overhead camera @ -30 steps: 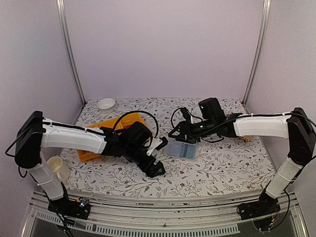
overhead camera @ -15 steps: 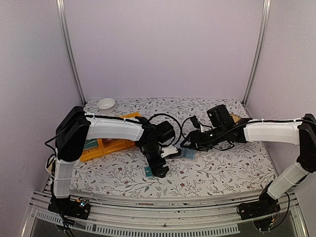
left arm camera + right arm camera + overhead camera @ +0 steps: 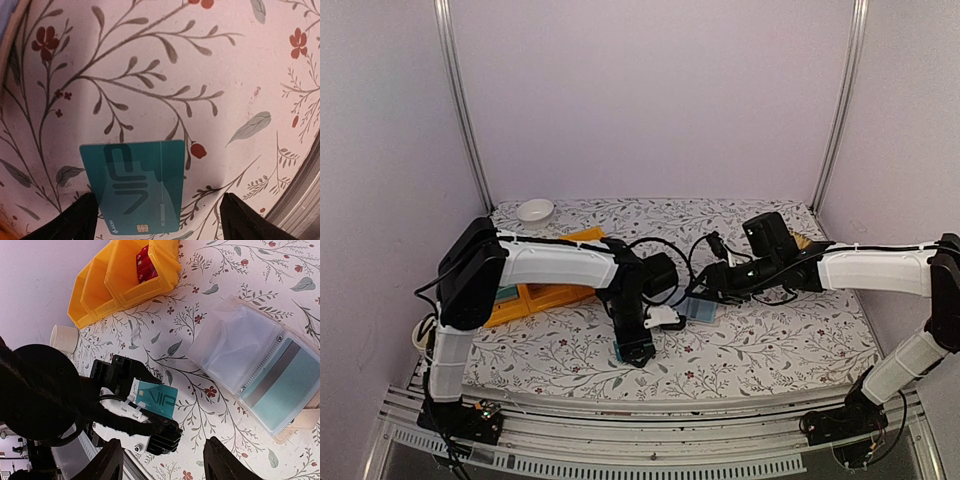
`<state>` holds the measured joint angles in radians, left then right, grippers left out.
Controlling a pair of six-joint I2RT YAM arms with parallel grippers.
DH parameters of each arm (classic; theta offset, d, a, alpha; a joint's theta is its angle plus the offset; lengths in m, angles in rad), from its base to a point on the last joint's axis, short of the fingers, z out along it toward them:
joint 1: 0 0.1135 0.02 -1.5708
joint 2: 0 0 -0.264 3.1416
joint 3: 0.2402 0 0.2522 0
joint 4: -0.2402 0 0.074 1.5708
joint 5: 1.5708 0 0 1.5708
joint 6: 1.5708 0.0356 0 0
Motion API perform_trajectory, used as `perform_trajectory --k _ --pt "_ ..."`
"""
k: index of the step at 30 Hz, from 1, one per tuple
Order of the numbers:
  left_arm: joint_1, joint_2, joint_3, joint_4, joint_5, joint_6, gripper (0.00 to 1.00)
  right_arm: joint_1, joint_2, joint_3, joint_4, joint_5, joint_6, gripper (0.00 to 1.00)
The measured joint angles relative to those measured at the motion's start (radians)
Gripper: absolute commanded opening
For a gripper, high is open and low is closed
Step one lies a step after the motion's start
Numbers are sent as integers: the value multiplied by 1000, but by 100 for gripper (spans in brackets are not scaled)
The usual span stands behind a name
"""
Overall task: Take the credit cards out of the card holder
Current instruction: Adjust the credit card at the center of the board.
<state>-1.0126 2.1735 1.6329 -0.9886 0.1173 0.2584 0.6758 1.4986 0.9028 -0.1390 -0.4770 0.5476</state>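
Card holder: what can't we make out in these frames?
- Top view: card holder too small; sleeve contents unreadable.
- Right wrist view: its corner cut off by the right frame edge; lower leaves hidden, so remaining cards uncountable.
- Right wrist view: red cards mostly hidden by the yellow bin wall.
- Left wrist view: teal card on the table, small print blurred.

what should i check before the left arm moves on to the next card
1. teal card flat on the table, out of the card holder: ok
2. left gripper open, not gripping it: ok
3. card holder lying open: ok
4. holder emptied: not ok, a second card sits in a sleeve
5. right gripper open, nothing between its fingers: ok
6. cards under other leaves: cannot tell
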Motion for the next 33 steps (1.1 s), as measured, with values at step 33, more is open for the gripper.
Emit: perform_trajectory --k 33 --pt "-43 -16 -38 67 -150 -47 47 -10 -38 -7 9 0 -14 57"
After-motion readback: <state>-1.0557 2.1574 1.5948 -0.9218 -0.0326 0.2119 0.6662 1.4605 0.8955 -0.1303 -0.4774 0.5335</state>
